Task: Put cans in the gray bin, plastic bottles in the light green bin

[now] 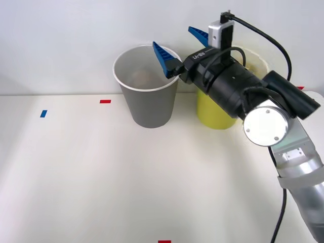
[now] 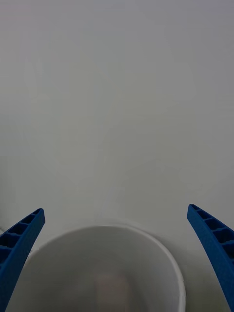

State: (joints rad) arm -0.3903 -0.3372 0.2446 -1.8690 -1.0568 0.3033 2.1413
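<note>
The gray bin (image 1: 147, 104) stands upright at the back of the table, with a white rim and pale inside (image 2: 105, 273). My right gripper (image 1: 178, 46) hovers open over its right rim, one blue finger (image 1: 163, 58) above the opening and nothing between the fingers (image 2: 19, 239). A dim reddish patch (image 1: 142, 77) lies low inside the bin; I cannot tell what it is. The light green bin (image 1: 215, 111) stands just right of the gray one, largely hidden behind my wrist. The cans and plastic bottles are out of view.
A white wall (image 1: 61, 40) rises directly behind both bins. Small tape marks lie on the white table: red (image 1: 105, 101), blue (image 1: 43, 113) and another red one (image 1: 164, 241) at the front edge. My right arm (image 1: 298, 172) crosses the table's right side.
</note>
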